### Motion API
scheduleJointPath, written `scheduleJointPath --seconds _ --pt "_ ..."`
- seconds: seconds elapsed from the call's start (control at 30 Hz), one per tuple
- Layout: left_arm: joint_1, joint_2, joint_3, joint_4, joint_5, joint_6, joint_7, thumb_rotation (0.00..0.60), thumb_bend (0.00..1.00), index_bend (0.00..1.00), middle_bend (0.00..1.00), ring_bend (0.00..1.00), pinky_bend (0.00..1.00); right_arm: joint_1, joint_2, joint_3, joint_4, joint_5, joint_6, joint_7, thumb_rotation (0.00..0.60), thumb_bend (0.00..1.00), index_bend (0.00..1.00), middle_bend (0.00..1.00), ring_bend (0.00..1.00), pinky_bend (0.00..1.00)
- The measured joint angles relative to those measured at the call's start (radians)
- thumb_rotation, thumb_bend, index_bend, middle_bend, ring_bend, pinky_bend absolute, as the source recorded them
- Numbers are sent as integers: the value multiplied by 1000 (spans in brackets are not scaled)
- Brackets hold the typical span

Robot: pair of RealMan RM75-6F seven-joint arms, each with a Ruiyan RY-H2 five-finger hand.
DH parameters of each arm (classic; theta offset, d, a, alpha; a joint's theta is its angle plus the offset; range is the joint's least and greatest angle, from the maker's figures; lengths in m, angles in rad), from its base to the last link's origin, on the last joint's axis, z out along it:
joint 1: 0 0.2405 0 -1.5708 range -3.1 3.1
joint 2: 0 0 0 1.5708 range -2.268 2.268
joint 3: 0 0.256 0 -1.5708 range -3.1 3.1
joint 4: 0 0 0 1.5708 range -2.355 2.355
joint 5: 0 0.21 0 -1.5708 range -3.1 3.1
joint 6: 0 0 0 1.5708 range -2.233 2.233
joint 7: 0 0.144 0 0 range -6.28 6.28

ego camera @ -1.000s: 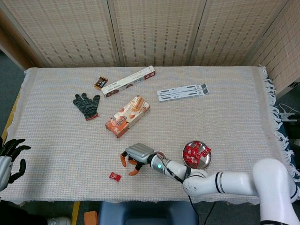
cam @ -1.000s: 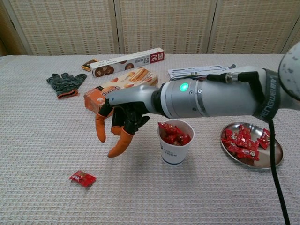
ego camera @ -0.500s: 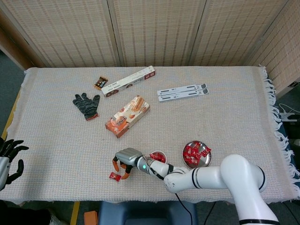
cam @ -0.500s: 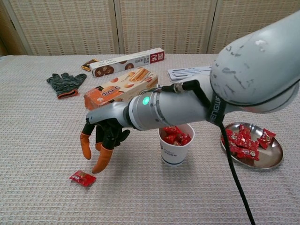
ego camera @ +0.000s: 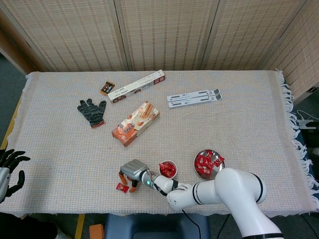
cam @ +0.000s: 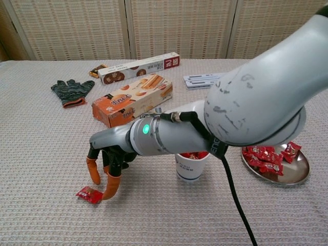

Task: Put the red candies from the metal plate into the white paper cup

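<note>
1 loose candy (cam: 89, 195) on the cloth, a pile in the plate (cam: 299, 174) and more in the cup (cam: 189, 167), too heaped to count. 1 plate, 1 cup, 2 boxes: long one (ego camera: 137, 86), orange one (ego camera: 135, 124). Also 1 glove (ego camera: 91, 111), 1 small snack pack (ego camera: 107, 88), 1 white folding stand (ego camera: 194, 98), 2 hands: right (cam: 105, 163), left (ego camera: 10, 167).

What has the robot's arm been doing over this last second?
The right hand has swung away from the white paper cup and come down over the stray red candy on the cloth; its fingertips now reach it, but the candy has not been lifted. The cup, metal plate and left hand stayed put.
</note>
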State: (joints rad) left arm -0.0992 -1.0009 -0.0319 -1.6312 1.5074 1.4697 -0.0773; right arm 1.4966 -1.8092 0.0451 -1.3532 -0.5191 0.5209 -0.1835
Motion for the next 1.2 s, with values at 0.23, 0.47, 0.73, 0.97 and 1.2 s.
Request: scheduleJointPath --seconds 0.23,0.47,0.73,0.97,1.2 --pt "-2 17 -2 -11 -7 -7 -1 600 619 308 178 93 302 0 -27 12 19 2 3 -13 600 95 530 915 799 999" --pt "-1 11 -1 0 -8 -10 -9 600 619 311 179 93 302 -12 -59 30 54 -26 4 -16 600 95 525 915 799 999" --pt "-7 11 -7 12 -16 -21 -25 600 619 314 181 93 302 -24 -94 52 105 -45 -7 -13 600 95 508 915 799 1000" --pt "-15 6 -13 28 -24 -33 -39 600 620 314 181 93 302 -31 -127 63 161 -56 -44 -5 600 96 482 915 799 999" --pt "-25 -1 -21 49 -34 -46 -55 600 619 314 181 93 301 -42 -149 71 194 -85 -65 4 600 96 519 915 803 999"
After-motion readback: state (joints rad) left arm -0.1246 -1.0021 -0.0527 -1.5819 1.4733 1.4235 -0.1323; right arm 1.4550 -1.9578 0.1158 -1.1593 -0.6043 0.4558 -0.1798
